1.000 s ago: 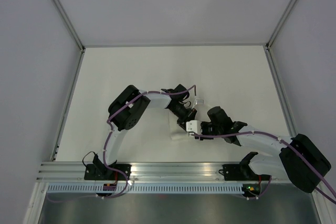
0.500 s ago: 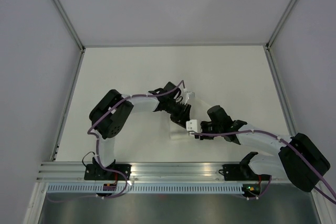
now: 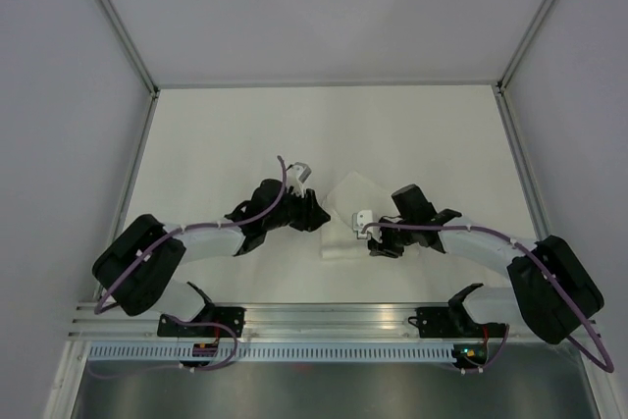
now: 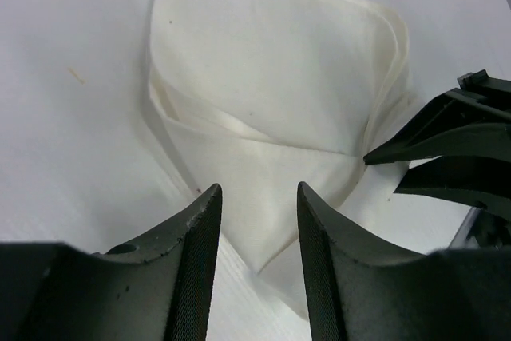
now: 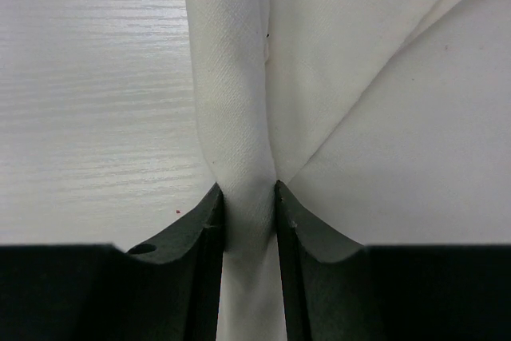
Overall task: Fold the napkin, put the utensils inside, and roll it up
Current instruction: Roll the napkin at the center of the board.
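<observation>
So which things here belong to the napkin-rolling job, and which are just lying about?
Job: the napkin, folded; right jaws pinching a fold of it; left jaws open beside it. No utensils visible.
Just there: the table; the metal rail at its near edge; the enclosure walls.

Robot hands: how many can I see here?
2. The left hand is open, holding nothing, facing the napkin; the right hand is pinching a fold of it. Neither is hidden.

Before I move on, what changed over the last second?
The left hand opened and drew back to the left, off the napkin; its arm swung out and low. The right hand stayed clamped on a fold of the napkin, barely shifting.
</observation>
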Robot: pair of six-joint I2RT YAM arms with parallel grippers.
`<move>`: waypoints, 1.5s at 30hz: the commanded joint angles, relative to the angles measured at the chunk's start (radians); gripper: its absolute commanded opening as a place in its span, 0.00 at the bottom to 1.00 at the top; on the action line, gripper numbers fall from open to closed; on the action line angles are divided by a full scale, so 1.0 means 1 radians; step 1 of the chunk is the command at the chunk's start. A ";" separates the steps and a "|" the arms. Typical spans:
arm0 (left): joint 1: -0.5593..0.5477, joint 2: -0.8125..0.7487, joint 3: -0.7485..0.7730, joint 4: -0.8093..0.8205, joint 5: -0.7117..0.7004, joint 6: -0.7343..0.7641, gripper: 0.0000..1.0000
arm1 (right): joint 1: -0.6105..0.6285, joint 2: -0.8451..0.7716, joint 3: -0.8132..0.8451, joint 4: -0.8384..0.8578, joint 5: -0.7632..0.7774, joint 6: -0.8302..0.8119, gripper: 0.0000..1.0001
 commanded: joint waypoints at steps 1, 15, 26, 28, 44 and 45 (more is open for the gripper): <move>-0.034 -0.081 -0.102 0.314 -0.203 0.014 0.48 | -0.041 0.064 0.051 -0.128 -0.092 -0.037 0.09; -0.379 -0.038 0.001 0.227 -0.501 0.667 0.57 | -0.184 0.375 0.299 -0.415 -0.246 -0.195 0.09; -0.494 0.172 0.160 0.036 -0.314 0.821 0.61 | -0.216 0.477 0.359 -0.467 -0.261 -0.217 0.08; -0.494 0.200 0.180 0.016 -0.305 0.829 0.62 | -0.216 0.484 0.367 -0.470 -0.263 -0.218 0.07; -0.488 0.350 0.217 0.021 -0.282 0.849 0.48 | -0.217 0.510 0.387 -0.484 -0.261 -0.215 0.07; -0.487 0.352 0.216 0.015 -0.273 0.840 0.37 | -0.217 0.510 0.386 -0.484 -0.261 -0.217 0.07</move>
